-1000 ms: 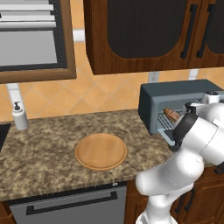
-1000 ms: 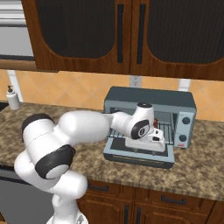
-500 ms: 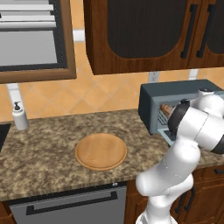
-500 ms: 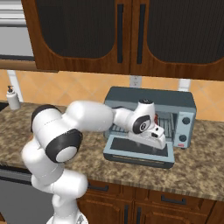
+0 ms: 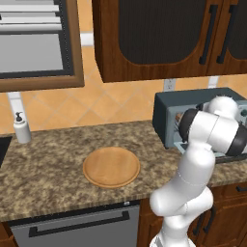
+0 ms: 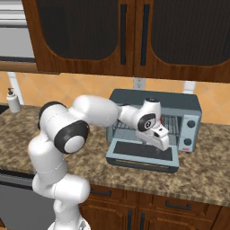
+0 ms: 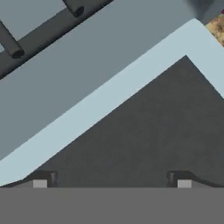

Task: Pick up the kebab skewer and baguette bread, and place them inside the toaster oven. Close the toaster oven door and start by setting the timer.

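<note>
- Left base view: The toaster oven (image 5: pixel 205 118) sits at the right end of the worktop (image 5: pixel 58 181), against the wall. Its long side runs along the wall and its open front faces the robot. A second ago the arm reached low into the oven mouth. Now the arm has lifted and folded up in front of it. I think the food has been dropped off inside and the arm is backing out. The round wooden board (image 5: pixel 111 167) is bare. A soap bottle (image 5: pixel 21 129) stands far to the left.
- Right base view: The toaster oven door (image 6: pixel 143 154) lies flat, folded down toward the robot, so it is not shut yet. The gripper (image 6: pixel 162 136) hangs just above the door, pointing down and to the right. It sat lower and nearer the rack before. Something small shows on the wire rack, too blurry to name as the baguette bread or the kebab skewer.
- Hand view: The two fingertips (image 7: pixel 40 183) are spread wide with nothing between them. Below them is the dark glass of the door, with its pale frame crossing at a slant.
</note>
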### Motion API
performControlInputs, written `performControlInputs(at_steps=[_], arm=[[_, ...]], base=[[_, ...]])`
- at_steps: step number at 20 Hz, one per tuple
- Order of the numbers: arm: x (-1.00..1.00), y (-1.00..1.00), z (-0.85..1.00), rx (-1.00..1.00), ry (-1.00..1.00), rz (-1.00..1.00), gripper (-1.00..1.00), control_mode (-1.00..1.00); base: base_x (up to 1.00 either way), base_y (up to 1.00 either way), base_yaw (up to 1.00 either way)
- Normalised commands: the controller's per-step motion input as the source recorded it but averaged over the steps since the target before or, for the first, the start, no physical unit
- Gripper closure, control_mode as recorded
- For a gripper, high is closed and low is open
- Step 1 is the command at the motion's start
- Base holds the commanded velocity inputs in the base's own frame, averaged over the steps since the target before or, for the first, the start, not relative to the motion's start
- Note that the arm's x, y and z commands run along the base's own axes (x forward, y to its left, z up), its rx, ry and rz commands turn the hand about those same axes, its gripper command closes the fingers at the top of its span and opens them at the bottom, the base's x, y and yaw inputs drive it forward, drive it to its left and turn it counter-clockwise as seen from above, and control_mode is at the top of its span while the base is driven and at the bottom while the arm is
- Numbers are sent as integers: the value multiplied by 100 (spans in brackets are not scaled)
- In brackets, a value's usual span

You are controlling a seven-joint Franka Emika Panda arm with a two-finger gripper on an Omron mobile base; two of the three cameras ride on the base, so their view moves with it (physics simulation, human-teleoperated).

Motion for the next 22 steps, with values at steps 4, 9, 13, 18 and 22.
performControlInputs(at_steps=[4, 9, 13, 18, 22], arm=[[15, 10, -12, 0, -10, -27, -100, -100], [17, 20, -4, 0, -14, -23, -100, -100], [-13, 8, 4, 1, -7, -19, -100, -100], [-98, 0, 40, 1, 0, -2, -100, -100], [-98, 34, 19, 0, 0, 25, -100, -100]], base=[[0, 0, 0], [0, 0, 0], [0, 0, 0], [0, 0, 0], [0, 0, 0]])
